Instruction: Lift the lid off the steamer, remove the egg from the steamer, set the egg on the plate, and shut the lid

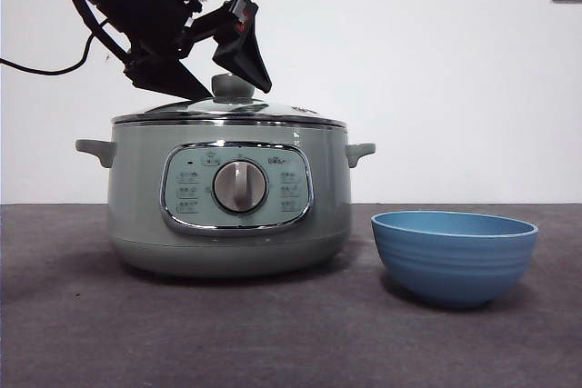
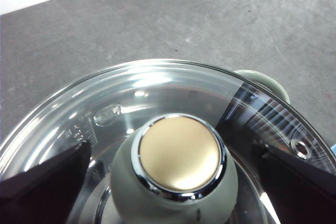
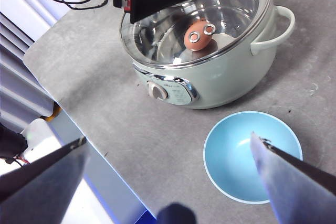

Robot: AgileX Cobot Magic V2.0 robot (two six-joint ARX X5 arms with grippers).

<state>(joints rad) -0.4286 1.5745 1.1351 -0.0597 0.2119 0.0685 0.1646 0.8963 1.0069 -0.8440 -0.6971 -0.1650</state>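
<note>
From the front, the left gripper [image 1: 221, 74] is hanging spread open around the knob of the lid [image 1: 229, 110], which is sitting on the steamer [image 1: 227, 197]; the plate [image 1: 455, 256] is standing beside it. The left wrist camera is showing both jaws flanking the knob. From the right wrist, the right gripper [image 3: 168, 174] is waiting wide open high above, and the egg [image 3: 198, 35] is lying inside under the glass.

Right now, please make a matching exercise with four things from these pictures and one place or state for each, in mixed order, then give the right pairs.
Things:
1. lid
2. egg
3. plate
4. left gripper

Places or states:
A. inside the steamer, seen through the glass
B. open, jaws on either side of the knob
C. on the table beside the steamer, nothing in it
D. resting on the steamer's rim

Pairs: 1-D, 2-A, 3-C, 4-B
</note>
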